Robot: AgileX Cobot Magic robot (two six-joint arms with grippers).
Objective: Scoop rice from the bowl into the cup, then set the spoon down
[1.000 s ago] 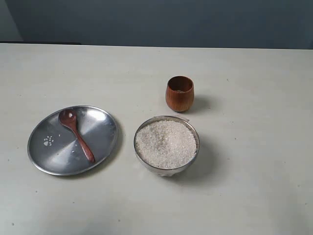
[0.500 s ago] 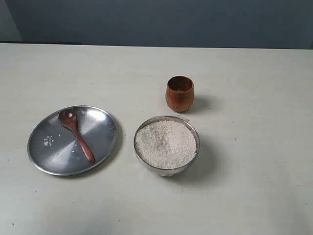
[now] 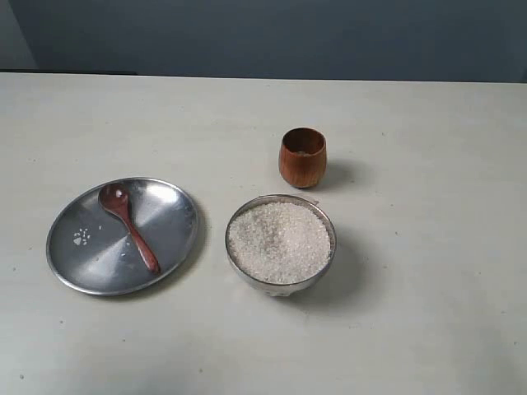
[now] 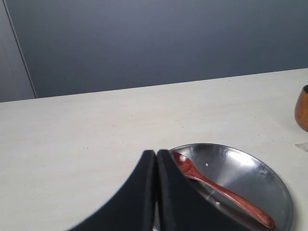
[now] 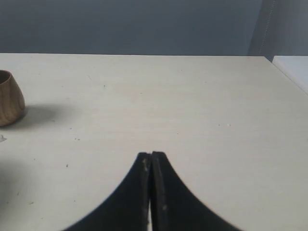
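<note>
A shiny steel bowl [image 3: 326, 265] near the table's middle is heaped with white rice [image 3: 280, 241]. Just behind it stands the small brown wooden cup [image 3: 302, 157], also at the edge of both wrist views [image 4: 302, 108] [image 5: 9, 105]. The dark wooden spoon [image 3: 129, 227] lies on a flat steel plate [image 3: 78, 271] at the left, head toward the back. My left gripper [image 4: 156, 152] is shut and empty, its tips well clear of the spoon [image 4: 216, 190] on the plate [image 4: 260, 178]. My right gripper [image 5: 151, 154] is shut and empty over bare table. Neither arm shows in the exterior view.
A white paw-print mark is on the plate. The pale table [image 3: 428, 206] runs back to a dark grey wall. In the right wrist view the table's edge [image 5: 286, 77] appears off to one side.
</note>
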